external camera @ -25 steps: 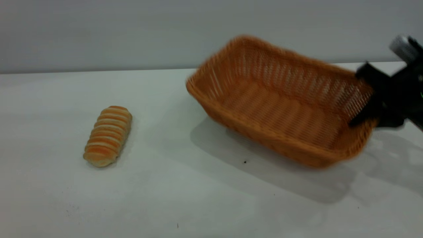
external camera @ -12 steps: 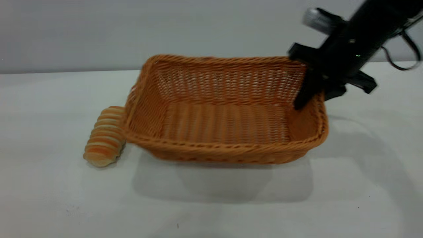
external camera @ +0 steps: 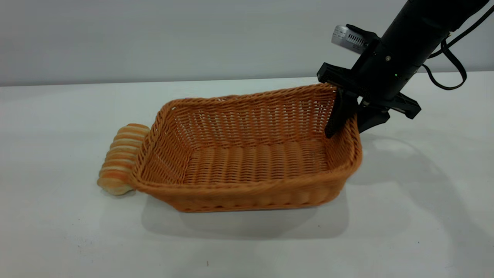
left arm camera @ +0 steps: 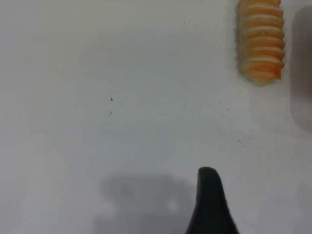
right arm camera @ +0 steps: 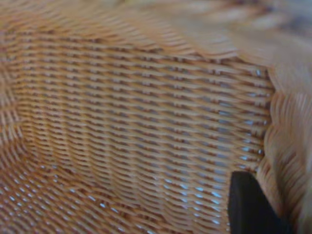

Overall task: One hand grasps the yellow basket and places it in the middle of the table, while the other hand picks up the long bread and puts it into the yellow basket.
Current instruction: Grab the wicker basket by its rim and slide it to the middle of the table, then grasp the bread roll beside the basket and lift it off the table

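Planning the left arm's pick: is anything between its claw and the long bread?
Nothing visible lies between them. In the left wrist view only bare table separates the left claw from the long bread. The yellow basket, held at its rim by the right claw, crowds the bread's other side.

The exterior view looks down from the rig's own side, taking in the tabletop (external camera: 247, 247), basket (external camera: 247, 154), bread (external camera: 121, 158) and right claw (external camera: 349, 116). The left wrist view looks down on bare tabletop from well above; the bread (left arm camera: 260, 41) is shared. The right wrist view sits close against the basket wall (right arm camera: 136, 112).
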